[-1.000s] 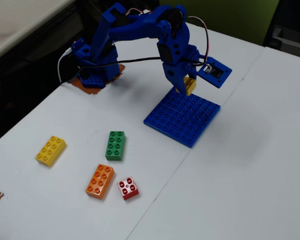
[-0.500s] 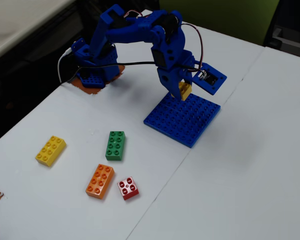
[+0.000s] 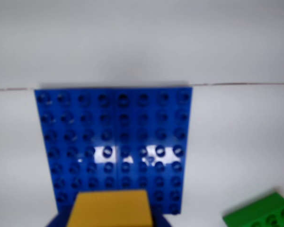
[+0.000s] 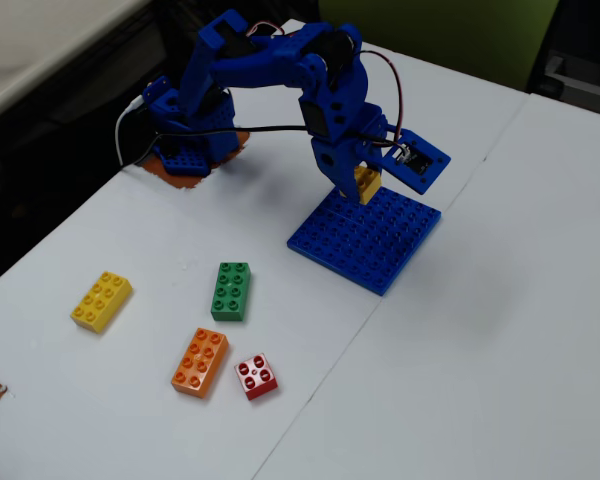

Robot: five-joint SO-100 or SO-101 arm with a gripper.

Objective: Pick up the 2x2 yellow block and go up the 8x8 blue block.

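Note:
My gripper (image 4: 361, 186) is shut on the 2x2 yellow block (image 4: 367, 183), holding it just above the back edge of the 8x8 blue block (image 4: 365, 238). In the wrist view the yellow block (image 3: 109, 208) fills the bottom centre between blue jaws, over the near rows of the blue baseplate (image 3: 116, 142). Whether the block touches the plate I cannot tell.
On the white table to the left lie a long yellow brick (image 4: 101, 301), a green brick (image 4: 231, 291), an orange brick (image 4: 200, 362) and a small red brick (image 4: 257, 376). The green brick (image 3: 260, 216) shows at the wrist view's lower right corner. The arm's base (image 4: 185, 135) stands at the back left.
The gripper with the yellow block has shifted slightly left and down in the picture, toward the plate's back edge. The loose bricks have not moved.

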